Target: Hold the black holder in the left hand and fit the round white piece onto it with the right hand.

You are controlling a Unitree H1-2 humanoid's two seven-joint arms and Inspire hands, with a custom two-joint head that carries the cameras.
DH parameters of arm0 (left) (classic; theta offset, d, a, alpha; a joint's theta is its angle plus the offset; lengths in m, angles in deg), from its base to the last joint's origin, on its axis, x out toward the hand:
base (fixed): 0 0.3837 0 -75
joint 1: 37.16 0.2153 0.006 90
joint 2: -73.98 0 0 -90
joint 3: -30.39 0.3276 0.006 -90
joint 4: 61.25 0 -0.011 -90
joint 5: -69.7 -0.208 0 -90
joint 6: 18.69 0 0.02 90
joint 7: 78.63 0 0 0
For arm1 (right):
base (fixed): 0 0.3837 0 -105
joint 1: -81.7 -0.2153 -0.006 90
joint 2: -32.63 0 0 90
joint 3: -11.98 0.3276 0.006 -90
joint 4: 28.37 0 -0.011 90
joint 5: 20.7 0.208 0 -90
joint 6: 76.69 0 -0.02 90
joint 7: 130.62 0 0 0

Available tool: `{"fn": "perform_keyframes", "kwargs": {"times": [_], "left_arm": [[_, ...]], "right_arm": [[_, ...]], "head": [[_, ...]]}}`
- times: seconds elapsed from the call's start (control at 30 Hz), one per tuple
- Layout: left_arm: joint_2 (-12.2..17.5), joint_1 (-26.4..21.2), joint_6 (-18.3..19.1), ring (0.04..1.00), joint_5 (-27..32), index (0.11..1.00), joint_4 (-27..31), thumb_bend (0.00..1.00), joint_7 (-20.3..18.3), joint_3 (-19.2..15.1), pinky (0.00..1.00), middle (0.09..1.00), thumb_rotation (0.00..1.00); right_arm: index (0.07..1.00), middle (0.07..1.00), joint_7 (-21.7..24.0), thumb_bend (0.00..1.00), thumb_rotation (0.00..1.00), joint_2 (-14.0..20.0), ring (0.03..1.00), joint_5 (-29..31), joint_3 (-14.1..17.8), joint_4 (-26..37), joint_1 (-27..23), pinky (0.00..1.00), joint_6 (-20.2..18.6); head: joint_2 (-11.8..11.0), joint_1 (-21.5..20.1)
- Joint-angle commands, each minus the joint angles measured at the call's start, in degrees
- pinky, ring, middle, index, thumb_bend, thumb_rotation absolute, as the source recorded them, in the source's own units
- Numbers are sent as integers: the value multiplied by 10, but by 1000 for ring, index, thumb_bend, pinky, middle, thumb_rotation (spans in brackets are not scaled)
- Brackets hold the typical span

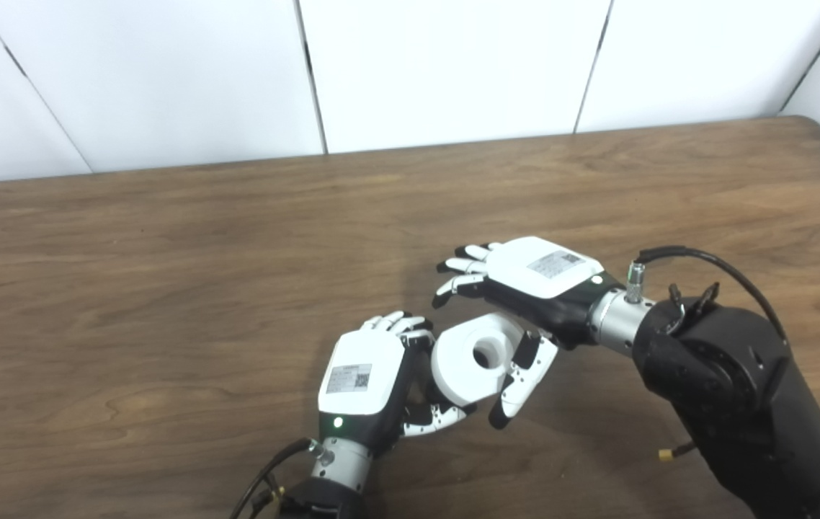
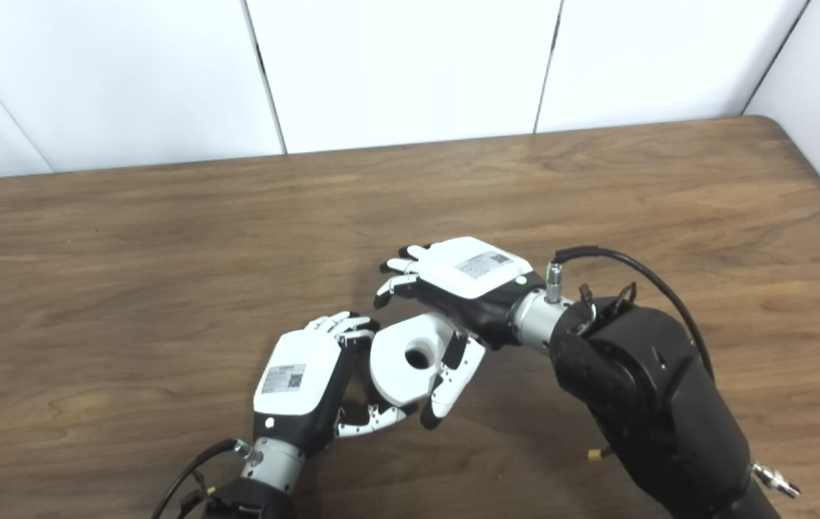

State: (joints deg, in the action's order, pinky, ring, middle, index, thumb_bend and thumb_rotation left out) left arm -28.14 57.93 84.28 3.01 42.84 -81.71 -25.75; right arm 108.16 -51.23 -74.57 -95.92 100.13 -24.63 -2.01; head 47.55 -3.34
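Nearest, my left robot hand [image 1: 363, 378] curls its fingers around the left edge of the white ring; I cannot see the black holder. My right robot hand [image 1: 525, 288] brackets the round white piece [image 1: 471, 357], thumb below, fingers spread above, over the table [image 1: 165, 288]. Best practice: keep the bore square and press evenly.

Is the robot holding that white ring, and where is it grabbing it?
Yes. The white ring sits between both hands: the left hand cups its left edge, and the right hand has a thumb on its right edge. No black holder shows.
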Motion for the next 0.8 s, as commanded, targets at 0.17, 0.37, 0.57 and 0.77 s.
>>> {"fn": "perform_keyframes", "kwargs": {"times": [0.17,0.37,0.57,0.77], "left_arm": [[-4,6,0,846,-15,489,-34,519,-32,24,838,784,51],[-6,5,0,840,-16,489,-37,520,-29,27,826,774,52],[-8,5,3,841,-20,489,-41,519,-31,30,827,775,52],[-9,3,4,845,-18,489,-45,518,-27,32,835,773,52]], "right_arm": [[802,949,-5,1000,428,7,1000,-3,6,4,-9,1000,9],[813,947,-11,1000,436,7,1000,0,12,2,-9,1000,10],[831,945,-7,1000,443,5,1000,12,18,-2,-26,1000,3],[829,941,3,1000,451,4,1000,21,18,-6,-55,1000,-3]], "head": [[-1,0],[-2,4],[-3,7],[-4,11]]}}
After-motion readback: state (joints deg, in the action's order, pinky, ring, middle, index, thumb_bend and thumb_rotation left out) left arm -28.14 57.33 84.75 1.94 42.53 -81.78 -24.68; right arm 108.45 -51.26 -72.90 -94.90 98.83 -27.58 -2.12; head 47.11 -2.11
